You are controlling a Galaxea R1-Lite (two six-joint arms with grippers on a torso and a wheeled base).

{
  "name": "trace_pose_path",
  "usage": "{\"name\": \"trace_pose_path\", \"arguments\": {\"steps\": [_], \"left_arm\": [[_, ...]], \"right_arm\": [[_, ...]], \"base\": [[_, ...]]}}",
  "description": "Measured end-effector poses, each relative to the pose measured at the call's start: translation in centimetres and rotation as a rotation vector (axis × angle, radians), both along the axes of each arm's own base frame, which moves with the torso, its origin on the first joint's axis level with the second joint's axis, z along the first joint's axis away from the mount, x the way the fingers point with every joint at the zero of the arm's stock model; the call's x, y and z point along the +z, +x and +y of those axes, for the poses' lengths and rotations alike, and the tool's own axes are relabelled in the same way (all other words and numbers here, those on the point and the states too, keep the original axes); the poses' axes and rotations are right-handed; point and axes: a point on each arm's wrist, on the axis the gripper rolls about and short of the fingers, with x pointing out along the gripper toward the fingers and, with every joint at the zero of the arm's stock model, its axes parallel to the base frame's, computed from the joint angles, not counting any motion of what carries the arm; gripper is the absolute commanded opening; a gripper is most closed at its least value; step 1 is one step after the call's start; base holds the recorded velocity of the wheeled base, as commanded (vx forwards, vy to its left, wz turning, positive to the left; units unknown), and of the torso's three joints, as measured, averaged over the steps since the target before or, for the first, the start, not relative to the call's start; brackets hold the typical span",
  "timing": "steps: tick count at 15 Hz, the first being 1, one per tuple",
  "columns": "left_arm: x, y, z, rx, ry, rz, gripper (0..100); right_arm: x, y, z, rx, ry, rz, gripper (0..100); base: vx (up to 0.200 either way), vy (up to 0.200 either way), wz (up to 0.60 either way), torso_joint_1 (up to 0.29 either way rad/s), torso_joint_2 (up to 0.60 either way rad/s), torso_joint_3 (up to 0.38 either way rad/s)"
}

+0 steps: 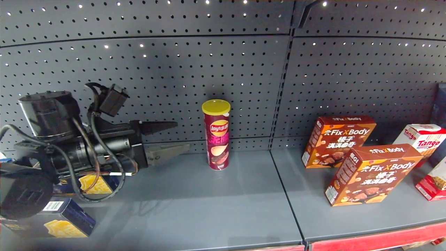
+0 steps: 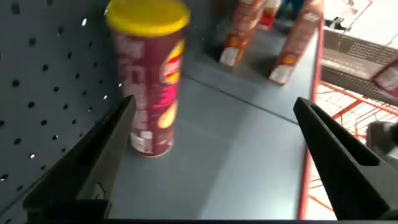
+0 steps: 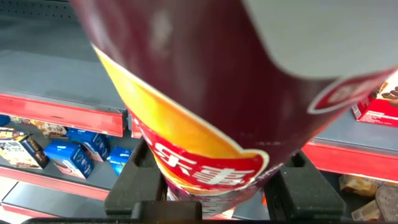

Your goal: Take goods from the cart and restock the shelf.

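Observation:
A maroon chips can (image 1: 216, 134) with a yellow lid stands upright on the grey shelf (image 1: 195, 205), close to the pegboard back. My left gripper (image 1: 183, 135) hovers just left of it, open, with its fingers pointing at the can and apart from it. In the left wrist view the same can (image 2: 152, 81) stands beyond the spread fingers of the left gripper (image 2: 214, 104), nearer one finger. My right gripper (image 3: 217, 180) is shut on a second maroon chips can (image 3: 205, 93), which hides most of what lies behind it.
Two orange-brown cookie boxes (image 1: 369, 172) lie on the right shelf panel, with white-and-red wafer boxes (image 1: 423, 139) beyond them. Blue boxes (image 1: 59, 219) sit under my left arm. A red strip (image 1: 379, 240) marks the shelf's front edge. Lower shelves with blue boxes (image 3: 68, 155) appear below.

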Motion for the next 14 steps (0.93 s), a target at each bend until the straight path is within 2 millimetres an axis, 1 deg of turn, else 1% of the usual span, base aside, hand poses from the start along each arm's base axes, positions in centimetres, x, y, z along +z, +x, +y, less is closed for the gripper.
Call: {"name": "trace_pose_path", "arguments": {"steps": [3,5,9,11,14], "left_arm": [[-1.5,2.6,-0.2,-0.013,-0.001,0.012,100],[-2.1,4.2,-0.5,-0.039,-0.011,-0.024,100],[-2.9,7.1,-1.0,-0.05,-0.02,-0.032,100],[-3.3,8.0,-1.3,-0.061,-0.02,-0.029,100],[-4.1,8.6,-1.6,-0.095,-0.022,-0.016,100]], "right_arm": [[0.0,0.0,0.0,0.0,0.0,0.004,0],[-0.1,0.1,0.0,0.002,0.002,0.006,0],[-0.2,0.1,0.0,0.001,0.002,0.013,0],[-0.4,0.1,0.0,0.0,0.0,0.031,0],[-0.5,0.0,0.0,0.002,0.0,0.036,0]], "base": [[0.0,0.0,0.0,0.0,0.0,0.0],[0.0,0.0,0.0,0.0,0.0,0.0],[0.0,0.0,0.0,0.0,0.0,0.0],[0.0,0.0,0.0,0.0,0.0,0.0],[0.0,0.0,0.0,0.0,0.0,0.0]]}}
